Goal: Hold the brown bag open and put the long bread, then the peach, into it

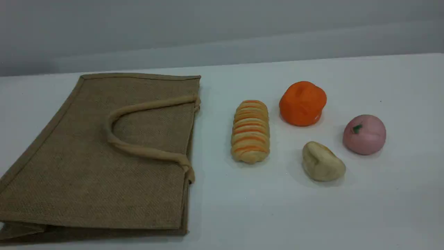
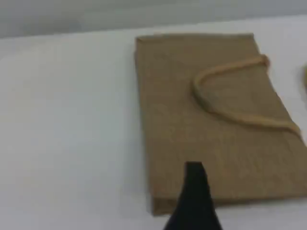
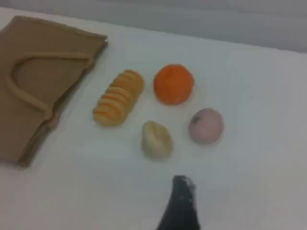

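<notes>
Hovering above the worktop (image 1: 381,215) with nothing grasped, the left end effector (image 2: 194,201) is seen released over the near edge of the brown bag (image 1: 86,166), and the right end effector (image 3: 181,206) is likewise released above bare surface near a pale lumpy piece (image 1: 322,162). The brown bag is laid flat at the left, one beige handle (image 1: 138,150) resting on top. Just right of it the long bread (image 1: 250,131) is found, then an orange fruit (image 1: 302,103), with the peach (image 1: 364,134) farthest right.

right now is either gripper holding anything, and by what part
Nothing is held. The brown bag lies flat and untouched; the left gripper and right gripper hover empty above the table.
</notes>
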`<action>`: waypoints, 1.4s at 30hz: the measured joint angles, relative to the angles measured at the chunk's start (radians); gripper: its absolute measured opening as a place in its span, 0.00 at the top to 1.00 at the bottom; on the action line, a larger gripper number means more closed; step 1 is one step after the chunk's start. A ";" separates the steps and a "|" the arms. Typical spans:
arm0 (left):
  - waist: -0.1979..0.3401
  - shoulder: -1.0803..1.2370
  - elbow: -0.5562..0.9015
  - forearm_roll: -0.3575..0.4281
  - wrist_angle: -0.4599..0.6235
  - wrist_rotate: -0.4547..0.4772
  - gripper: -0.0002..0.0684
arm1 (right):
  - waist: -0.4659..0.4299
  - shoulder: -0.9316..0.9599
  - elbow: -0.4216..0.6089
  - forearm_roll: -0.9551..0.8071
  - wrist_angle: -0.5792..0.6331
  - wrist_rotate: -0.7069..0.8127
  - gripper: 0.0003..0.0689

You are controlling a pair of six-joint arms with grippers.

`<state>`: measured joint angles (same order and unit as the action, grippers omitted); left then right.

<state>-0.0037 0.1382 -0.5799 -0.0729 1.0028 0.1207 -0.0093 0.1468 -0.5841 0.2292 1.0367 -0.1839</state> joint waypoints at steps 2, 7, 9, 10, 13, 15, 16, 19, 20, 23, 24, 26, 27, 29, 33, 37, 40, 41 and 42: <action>0.000 0.066 -0.032 0.001 -0.020 -0.008 0.26 | 0.000 0.059 -0.038 -0.002 -0.015 0.000 0.23; 0.000 0.282 -0.146 -0.002 -0.037 -0.055 0.26 | 0.000 0.230 -0.149 0.004 -0.072 0.000 0.23; 0.000 0.374 -0.191 -0.002 -0.052 -0.074 0.26 | 0.000 0.299 -0.189 0.004 -0.086 0.003 0.23; 0.000 0.425 -0.215 -0.002 -0.059 -0.079 0.26 | 0.000 0.343 -0.215 0.004 -0.080 0.015 0.23; 0.000 0.573 -0.278 -0.002 -0.067 -0.084 0.26 | 0.000 0.443 -0.269 0.006 -0.081 0.024 0.23; 0.000 0.678 -0.319 -0.004 -0.077 -0.086 0.26 | 0.000 0.508 -0.298 0.009 -0.095 0.024 0.23; 0.000 0.722 -0.338 -0.004 -0.080 -0.086 0.26 | 0.000 0.542 -0.311 0.009 -0.112 0.024 0.23; 0.000 0.877 -0.397 -0.004 -0.087 -0.086 0.26 | 0.000 0.633 -0.343 0.009 -0.146 0.023 0.23; 0.000 0.919 -0.415 -0.004 -0.087 -0.086 0.26 | 0.000 0.664 -0.357 0.009 -0.147 0.023 0.23; 0.000 1.052 -0.477 -0.005 -0.082 -0.088 0.26 | 0.000 0.747 -0.384 0.018 -0.138 0.023 0.23; 0.000 1.094 -0.493 -0.005 -0.081 -0.088 0.26 | 0.000 0.772 -0.385 0.018 -0.137 0.023 0.23; 0.000 1.171 -0.528 -0.005 -0.083 -0.091 0.26 | 0.000 0.815 -0.385 0.018 -0.143 0.023 0.23; 0.000 1.200 -0.541 -0.005 -0.087 -0.098 0.26 | 0.000 0.835 -0.385 0.018 -0.153 0.023 0.23; 0.000 1.262 -0.572 -0.005 -0.097 -0.114 0.26 | 0.000 0.872 -0.385 0.018 -0.175 0.023 0.23; 0.000 1.361 -0.621 -0.005 -0.098 -0.130 0.26 | 0.000 0.928 -0.391 0.016 -0.182 0.023 0.23; 0.000 1.452 -0.648 -0.005 -0.121 -0.161 0.26 | 0.000 0.964 -0.391 0.016 -0.214 0.022 0.23; -0.001 1.519 -0.650 -0.005 -0.149 -0.186 0.26 | 0.000 0.974 -0.391 0.016 -0.235 0.022 0.23; -0.007 1.538 -0.651 -0.003 -0.162 -0.186 0.26 | 0.000 0.975 -0.391 0.016 -0.244 0.022 0.23; -0.010 1.563 -0.651 -0.005 -0.174 -0.186 0.26 | 0.000 0.978 -0.391 0.016 -0.251 0.022 0.23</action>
<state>-0.0141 1.7007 -1.2306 -0.0777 0.8291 -0.0655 -0.0093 1.1253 -0.9754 0.2450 0.7859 -0.1621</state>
